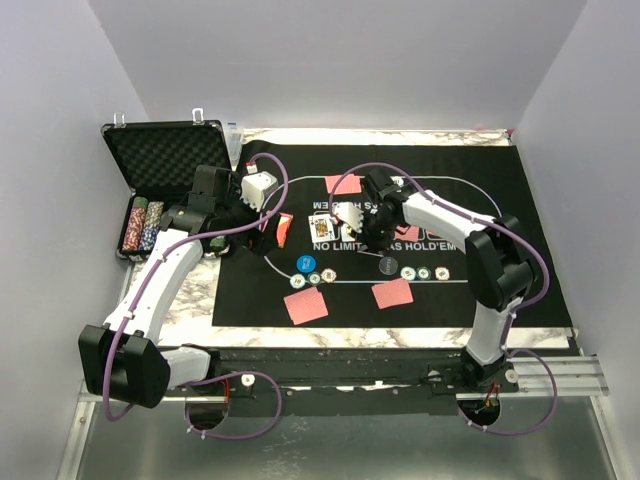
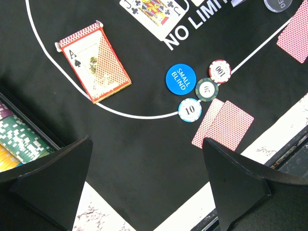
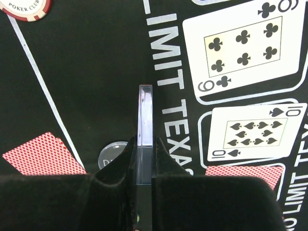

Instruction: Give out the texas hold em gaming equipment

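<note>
My left gripper (image 2: 147,187) is open and empty, above the mat's near-left corner; it also shows in the top view (image 1: 252,222). Ahead of it lie the red-orange card box (image 2: 95,62), a blue SMALL BLIND disc (image 2: 178,78), three striped chips (image 2: 207,89) and two red-backed cards (image 2: 224,125). My right gripper (image 3: 144,144) is shut on a flat clear plastic piece (image 3: 145,115), held edge-on above the mat lettering. I cannot tell what the piece is. Below it lie a dealer disc (image 3: 113,154), a six of clubs (image 3: 243,48) and a ten of spades (image 3: 255,132).
The open black case (image 1: 165,155) with chip rows (image 1: 145,225) stands at the far left. More red-backed cards (image 1: 392,293) and chips (image 1: 424,274) lie near the mat's (image 1: 520,290) front line. A jack of clubs (image 2: 155,12) lies face up.
</note>
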You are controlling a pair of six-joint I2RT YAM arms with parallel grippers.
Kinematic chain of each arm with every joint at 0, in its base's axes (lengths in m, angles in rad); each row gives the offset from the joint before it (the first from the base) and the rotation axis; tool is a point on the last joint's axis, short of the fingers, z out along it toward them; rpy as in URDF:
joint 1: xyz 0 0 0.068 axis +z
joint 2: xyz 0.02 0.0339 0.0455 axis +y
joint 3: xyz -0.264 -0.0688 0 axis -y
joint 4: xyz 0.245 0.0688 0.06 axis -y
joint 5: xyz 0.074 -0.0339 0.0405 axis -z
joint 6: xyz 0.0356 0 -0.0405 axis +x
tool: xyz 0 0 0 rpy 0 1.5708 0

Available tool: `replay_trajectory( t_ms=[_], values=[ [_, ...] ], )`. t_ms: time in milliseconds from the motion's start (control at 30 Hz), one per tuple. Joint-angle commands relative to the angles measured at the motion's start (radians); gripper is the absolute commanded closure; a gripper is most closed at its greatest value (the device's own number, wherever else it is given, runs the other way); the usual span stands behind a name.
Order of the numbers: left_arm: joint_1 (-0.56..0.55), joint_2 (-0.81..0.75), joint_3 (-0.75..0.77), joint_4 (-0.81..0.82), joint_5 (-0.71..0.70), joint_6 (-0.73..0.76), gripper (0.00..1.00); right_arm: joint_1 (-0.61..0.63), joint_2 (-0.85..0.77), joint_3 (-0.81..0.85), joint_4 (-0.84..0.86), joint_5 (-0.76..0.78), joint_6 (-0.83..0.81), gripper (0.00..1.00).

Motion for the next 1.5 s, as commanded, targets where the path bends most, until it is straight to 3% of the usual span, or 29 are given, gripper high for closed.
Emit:
replay_trajectory(
  t_ms=[0, 267, 667, 1133, 1167, 1200, 1367, 1467],
  values=[
    [0.006, -0.015, -0.007, -0.006, 0.009, 0.001, 0.02, 0.004, 0.038, 0.026, 0.008, -0.019, -0.057, 0.92],
    [0.007, -0.02, -0.021, -0.008, 0.015, 0.001, 0.02, 0.003, 0.087, 0.049, 0.039, 0.015, -0.071, 0.9],
    [0.007, -0.02, -0.026, -0.01, 0.009, 0.007, 0.02, 0.005, 0.12, 0.074, -0.012, 0.004, -0.087, 0.74],
    [0.007, -0.014, -0.022, -0.011, 0.005, 0.013, 0.02, 0.004, 0.11, 0.156, -0.061, -0.018, -0.025, 0.31],
    [0.007, -0.015, -0.02, -0.011, 0.003, 0.014, 0.02, 0.004, 0.1, 0.168, -0.067, -0.026, -0.015, 0.15],
    [0.007, -0.015, -0.017, -0.013, 0.0, 0.014, 0.02, 0.004, 0.086, 0.181, -0.071, -0.033, -0.004, 0.12],
    [0.006, 0.004, 0.026, -0.043, -0.024, 0.003, 0.02, -0.006, 0.005, 0.237, -0.082, -0.1, 0.083, 0.0],
    [0.008, 0.036, 0.083, -0.086, -0.026, -0.001, 0.02, -0.023, -0.06, 0.264, -0.049, -0.135, 0.186, 0.0]
  ],
)
